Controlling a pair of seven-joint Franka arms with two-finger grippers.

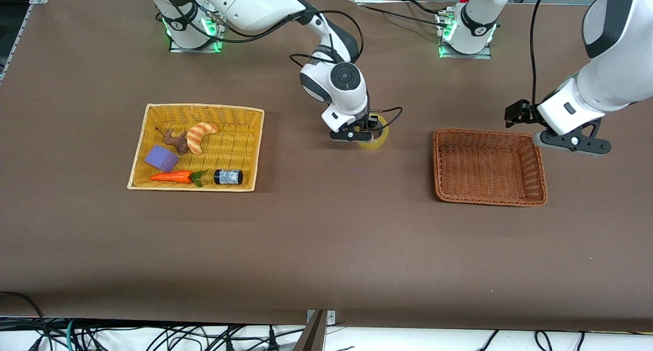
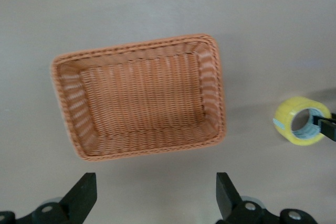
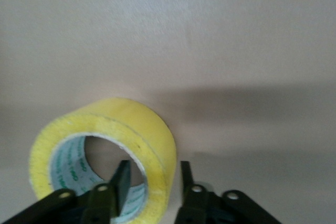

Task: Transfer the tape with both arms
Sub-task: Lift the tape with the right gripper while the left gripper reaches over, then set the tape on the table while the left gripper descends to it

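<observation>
The tape [image 1: 380, 140], a yellowish ring, sits at the table's middle between the two baskets. My right gripper [image 1: 367, 132] is down at it, one finger inside the hole and one outside, opening around the ring's wall. In the right wrist view the tape [image 3: 131, 116] fills the lower part and my right gripper [image 3: 153, 170] straddles its wall. My left gripper [image 1: 571, 143] hangs open and empty over the table beside the brown basket, at the left arm's end. The left wrist view shows the tape [image 2: 286, 123] off to one side and my left gripper [image 2: 156, 195] wide open.
An empty brown wicker basket [image 1: 437, 162] lies toward the left arm's end and also shows in the left wrist view [image 2: 139, 45]. A yellow wicker basket [image 1: 204, 106] toward the right arm's end holds a croissant [image 1: 200, 134], a purple block [image 1: 161, 157], a carrot [image 1: 172, 176] and a dark jar [image 1: 227, 176].
</observation>
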